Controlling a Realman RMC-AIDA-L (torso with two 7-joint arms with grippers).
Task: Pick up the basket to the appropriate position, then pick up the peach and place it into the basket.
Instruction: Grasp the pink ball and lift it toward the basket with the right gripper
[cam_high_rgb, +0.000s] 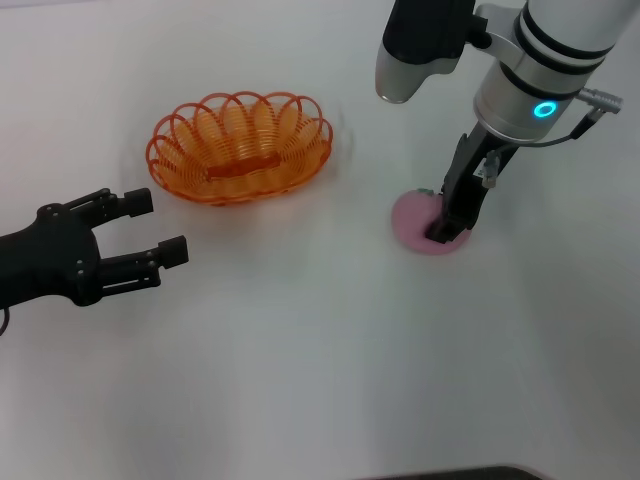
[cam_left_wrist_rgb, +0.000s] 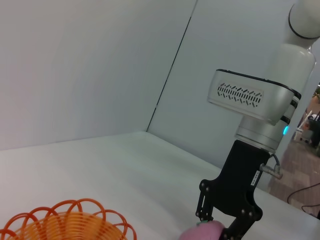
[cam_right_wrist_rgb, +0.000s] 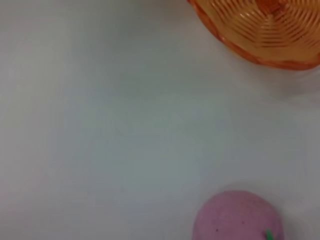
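Two grippers are in view over a white table (cam_high_rgb: 300, 360). Nearest the robot, the left gripper (cam_high_rgb: 158, 228) sits about halfway up the left side, its black fingers (cam_high_rgb: 135, 203) spread apart with nothing between them; it points toward the basket and is clear of it.

Farther out, on the right side, the right gripper (cam_high_rgb: 447, 222) hangs down from the white arm (cam_high_rgb: 535, 90) and reaches onto the peach (cam_high_rgb: 412, 222). Dark fingers cover the peach's right part in the head view. In the left wrist view, the fingers (cam_left_wrist_rgb: 202, 205) stand on either side of the pink fruit (cam_left_wrist_rgb: 202, 233), close against it; whether they grip it cannot be told. Peach rests on the table, right of centre. The right wrist view shows its pink top and small green stem tip (cam_right_wrist_rgb: 269, 235).

Farthest, the basket (cam_high_rgb: 240, 146) stands upright on the table, left of centre, well apart from the peach. Orange ribs, looped rim, nothing visible inside.
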